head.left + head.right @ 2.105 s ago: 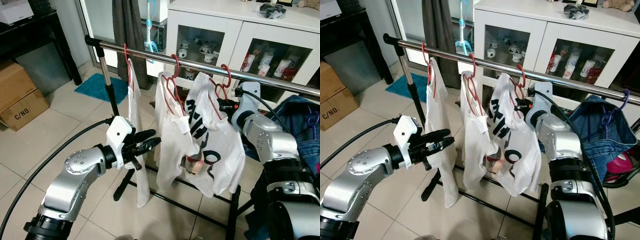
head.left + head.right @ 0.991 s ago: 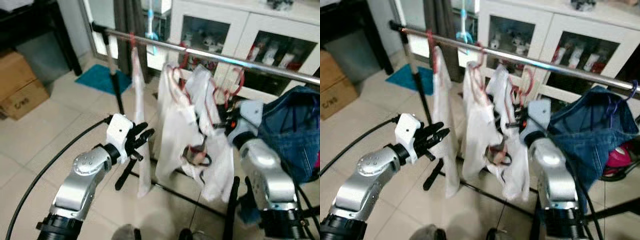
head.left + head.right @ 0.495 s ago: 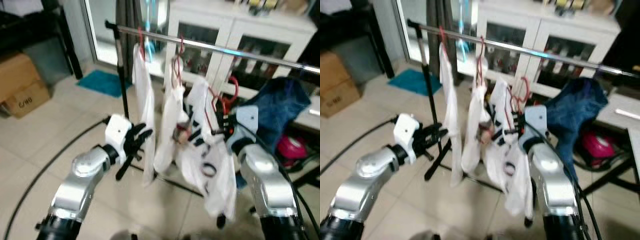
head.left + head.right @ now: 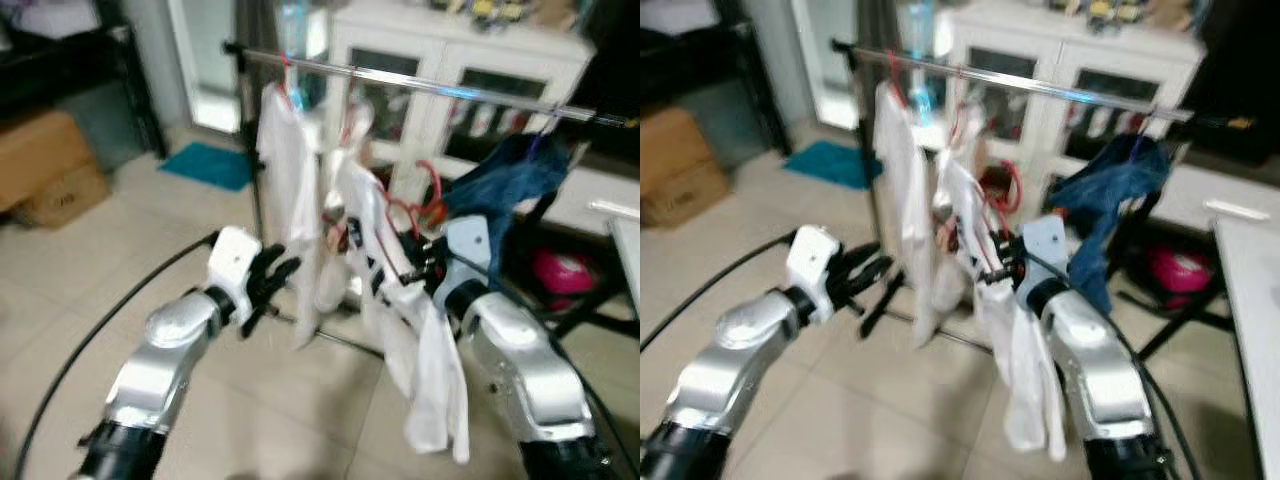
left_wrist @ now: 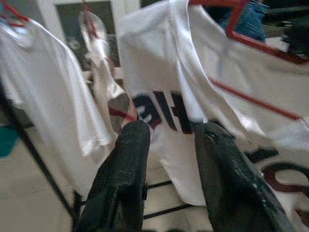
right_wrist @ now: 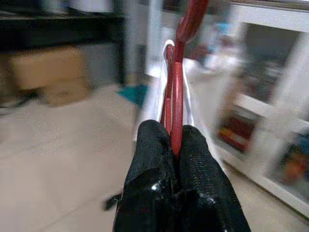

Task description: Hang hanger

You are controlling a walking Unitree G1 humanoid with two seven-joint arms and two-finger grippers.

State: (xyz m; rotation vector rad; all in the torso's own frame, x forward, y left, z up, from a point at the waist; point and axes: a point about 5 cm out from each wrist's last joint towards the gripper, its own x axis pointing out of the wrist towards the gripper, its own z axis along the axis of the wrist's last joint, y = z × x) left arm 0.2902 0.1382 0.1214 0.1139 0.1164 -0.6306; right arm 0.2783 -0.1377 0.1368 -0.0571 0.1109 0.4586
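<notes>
My right gripper (image 4: 428, 262) is shut on a red hanger (image 4: 418, 206) that carries a white T-shirt with black lettering (image 4: 398, 300). In the right wrist view its fingers (image 6: 154, 145) pinch the red hanger (image 6: 176, 92). The hanger's hook is off the metal rail (image 4: 420, 82), below and in front of it. My left gripper (image 4: 272, 280) is open, close to a white shirt (image 4: 285, 165) hung at the rail's left end. In the left wrist view its fingers (image 5: 128, 159) point at the lettered shirt (image 5: 193, 82). The pictures are blurred.
Blue jeans (image 4: 500, 180) hang at the rail's right end, with a pink thing (image 4: 560, 275) on the floor beneath. A white glass-door cabinet (image 4: 450, 55) stands behind the rack. A cardboard box (image 4: 45, 170) and a blue mat (image 4: 210, 165) lie to the left.
The hanger with the lettered shirt was hooked on the rail; now my right gripper holds it off the rail, lower and nearer. The camera has pulled back and swung right.
</notes>
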